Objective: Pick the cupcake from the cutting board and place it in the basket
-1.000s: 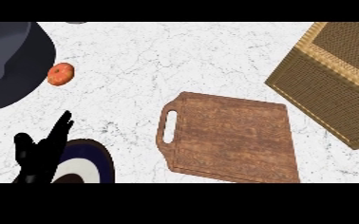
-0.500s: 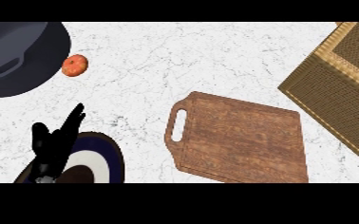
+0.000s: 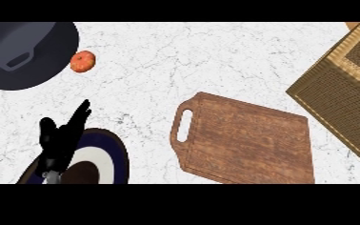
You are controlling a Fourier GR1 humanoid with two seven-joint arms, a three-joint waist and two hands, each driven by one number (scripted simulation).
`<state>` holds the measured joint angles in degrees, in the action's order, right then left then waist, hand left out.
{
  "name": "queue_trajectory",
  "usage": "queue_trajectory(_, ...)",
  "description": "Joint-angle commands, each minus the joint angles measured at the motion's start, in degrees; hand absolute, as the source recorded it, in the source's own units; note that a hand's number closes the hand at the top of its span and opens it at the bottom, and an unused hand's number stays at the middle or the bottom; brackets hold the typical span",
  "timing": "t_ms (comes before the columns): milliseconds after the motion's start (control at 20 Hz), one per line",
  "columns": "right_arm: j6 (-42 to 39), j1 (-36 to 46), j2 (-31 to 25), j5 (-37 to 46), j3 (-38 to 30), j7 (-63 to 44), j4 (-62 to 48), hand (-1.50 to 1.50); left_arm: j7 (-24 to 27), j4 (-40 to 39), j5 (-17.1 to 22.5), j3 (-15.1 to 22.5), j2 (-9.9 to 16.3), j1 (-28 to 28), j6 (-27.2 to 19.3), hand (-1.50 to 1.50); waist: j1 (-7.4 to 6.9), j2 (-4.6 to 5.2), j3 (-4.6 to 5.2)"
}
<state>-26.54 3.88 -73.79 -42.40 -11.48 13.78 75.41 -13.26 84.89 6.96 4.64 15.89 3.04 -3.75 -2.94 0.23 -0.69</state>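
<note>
At seven o'clock in your head view, the left robot hand (image 3: 62,136) stands over a dark-rimmed plate (image 3: 116,153), fingers straight and spread, pointing up toward one o'clock and holding nothing. Your right robot hand shows nowhere, so you cannot tell how it is set or whether it carries anything. Look next at the cutting board (image 3: 246,140) at five o'clock on the white marbled worktop (image 3: 204,57): its brown top is bare, and no cupcake shows on it or anywhere else in view. You therefore cannot read which way the cupcake points or how its long axis runs, nor say where it is. The board itself lies with its long axis running from ten o'clock to four o'clock, its slotted handle at the ten o'clock end. At three o'clock the woven basket (image 3: 334,88) runs off the edge, and the part of it you can see holds nothing. Judge the task as unsettled: either the cupcake is already lifted by the unseen hand, or it lies out of frame; the placing is not shown as done. A small orange fruit (image 3: 83,61) sits just beside a dark pan (image 3: 32,52) at ten o'clock.
</note>
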Motion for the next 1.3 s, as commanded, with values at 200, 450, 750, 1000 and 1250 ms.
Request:
queue_trajectory(200, -3.4, 9.7, 6.5, 7.8, 6.6, 3.2, -10.7, 1.50, -0.3, -6.5, -0.8, 1.4, -1.8, 3.3, 0.9, 0.00, 0.14, 0.56, 0.64)
queue_trajectory(450, 6.8, 13.8, 6.3, 23.4, 9.3, 9.5, -17.5, 1.50, -3.4, -3.8, 0.5, 0.5, 0.2, 0.9, 2.7, 0.00, -1.32, 1.10, 0.48)
queue_trajectory(750, 5.9, 19.4, 8.3, 30.7, 11.1, 18.7, -26.1, -1.50, -3.0, -4.2, -1.0, 1.6, -3.1, 2.0, 0.0, 0.00, 0.08, 0.63, 0.54)
queue_trajectory(1000, 1.9, 26.2, 9.1, 31.8, 10.0, 22.9, -36.1, -1.50, -5.3, -3.6, -0.6, -0.1, -1.5, -0.1, 0.3, 0.00, 0.04, 0.71, 0.51)
queue_trajectory(1250, -5.4, 30.5, 6.7, 28.6, 6.5, 21.1, -44.5, -1.50, -4.2, -3.5, 0.1, 0.0, -1.7, 2.0, 1.7, 0.00, 0.57, 0.57, 0.55)
